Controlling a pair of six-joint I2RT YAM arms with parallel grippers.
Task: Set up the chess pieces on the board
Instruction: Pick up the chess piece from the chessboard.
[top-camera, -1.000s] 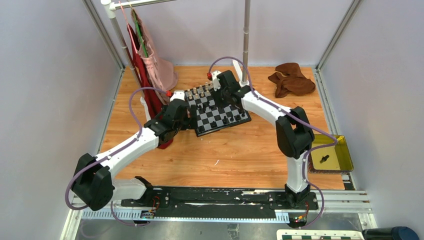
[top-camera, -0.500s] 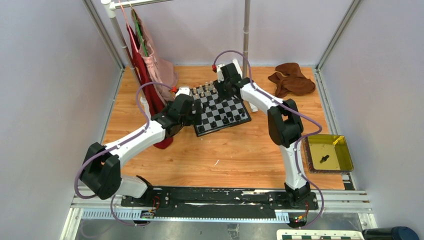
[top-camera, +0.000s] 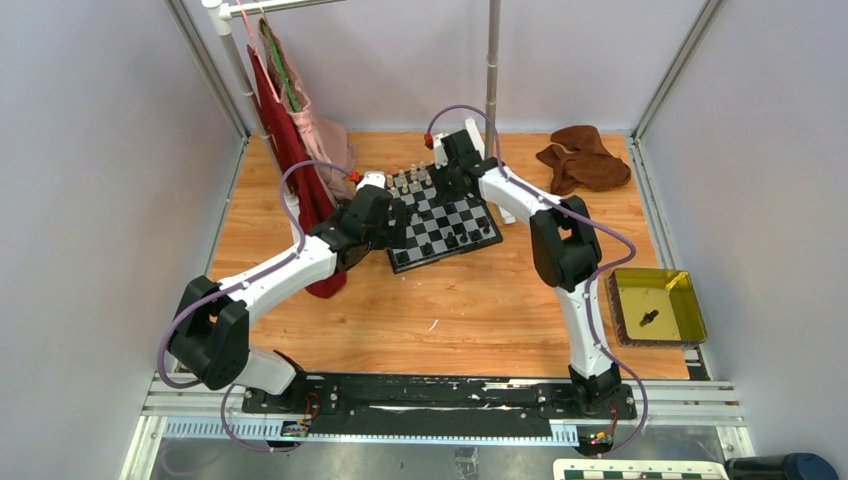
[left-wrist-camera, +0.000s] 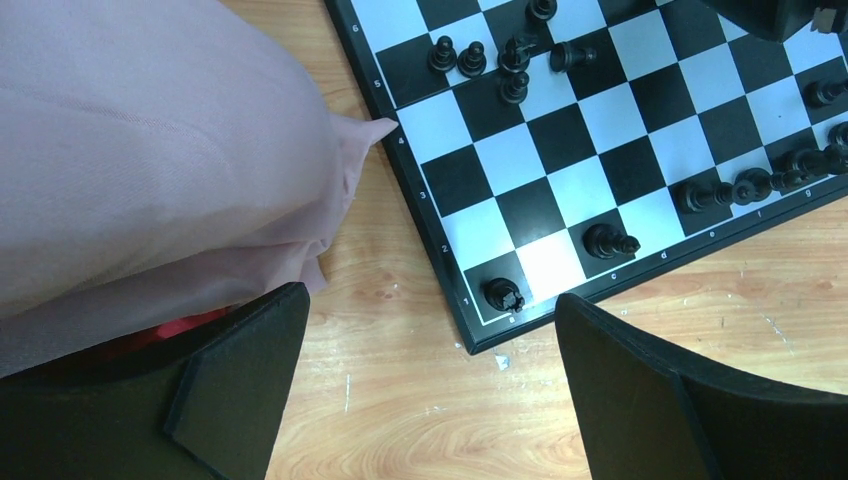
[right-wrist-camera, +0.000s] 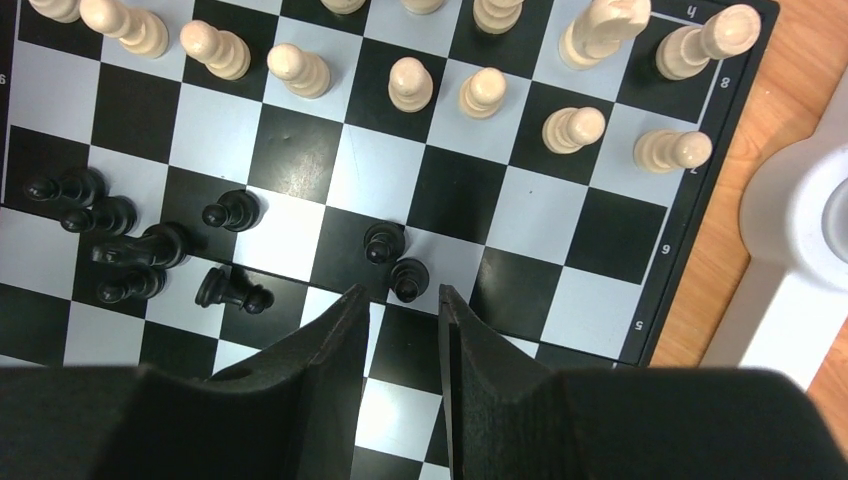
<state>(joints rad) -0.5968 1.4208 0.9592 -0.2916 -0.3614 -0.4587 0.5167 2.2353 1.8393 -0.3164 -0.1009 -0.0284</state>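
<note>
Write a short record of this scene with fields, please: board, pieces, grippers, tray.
board: on the wooden table, turned a little
cream pieces: two rows along one edge
black pieces: scattered, some lying down
left gripper: open, over the board's corner
right gripper: jaws narrowly apart, empty, behind a black pawn
tray: yellow, one black piece inside

Pink garmt (top-camera: 325, 140), red garmt (top-camera: 285, 165) hanging; brown cloth (top-camera: 583, 158); yellow tray (top-camera: 675, 325).
</note>
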